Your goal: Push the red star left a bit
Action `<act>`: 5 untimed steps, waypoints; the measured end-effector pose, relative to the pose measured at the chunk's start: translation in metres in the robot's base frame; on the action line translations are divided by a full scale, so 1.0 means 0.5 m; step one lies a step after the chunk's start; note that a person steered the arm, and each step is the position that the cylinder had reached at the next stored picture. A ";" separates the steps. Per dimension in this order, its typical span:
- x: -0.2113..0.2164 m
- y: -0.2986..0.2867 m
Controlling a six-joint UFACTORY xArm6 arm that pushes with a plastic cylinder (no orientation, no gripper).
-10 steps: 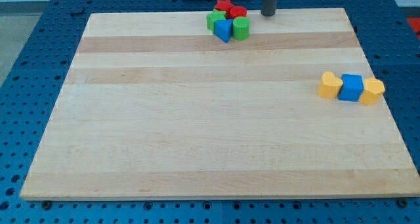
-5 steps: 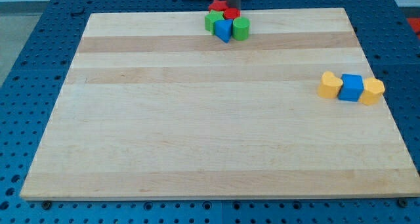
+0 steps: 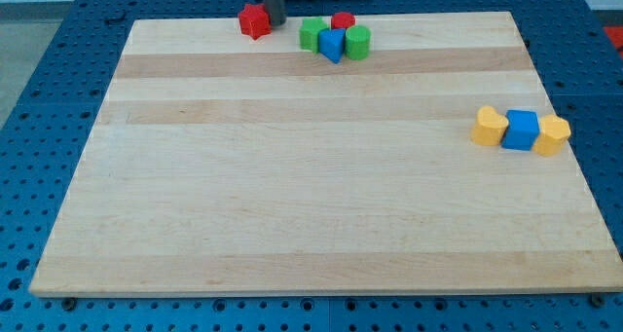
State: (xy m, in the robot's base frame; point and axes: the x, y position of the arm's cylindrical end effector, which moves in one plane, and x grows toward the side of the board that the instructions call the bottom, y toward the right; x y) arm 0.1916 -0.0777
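The red star [image 3: 254,20] sits at the board's top edge, left of centre. My tip [image 3: 274,23] stands right against its right side. To the right of the tip lies a cluster: a green block [image 3: 311,33], a blue block [image 3: 332,46], a green cylinder [image 3: 357,42] and a red block [image 3: 343,21] behind them. A clear gap separates the star from the cluster.
The wooden board [image 3: 311,176] lies on a blue perforated table. At the view's right a blue block [image 3: 521,130] sits between two yellow blocks, one on its left [image 3: 489,125] and one on its right [image 3: 552,135].
My tip moved from right of the cluster leftward along the top edge. It pushed the red star out of the cluster to the left.
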 end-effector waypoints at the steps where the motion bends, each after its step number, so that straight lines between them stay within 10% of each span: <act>1: 0.000 -0.023; 5: -0.001 -0.066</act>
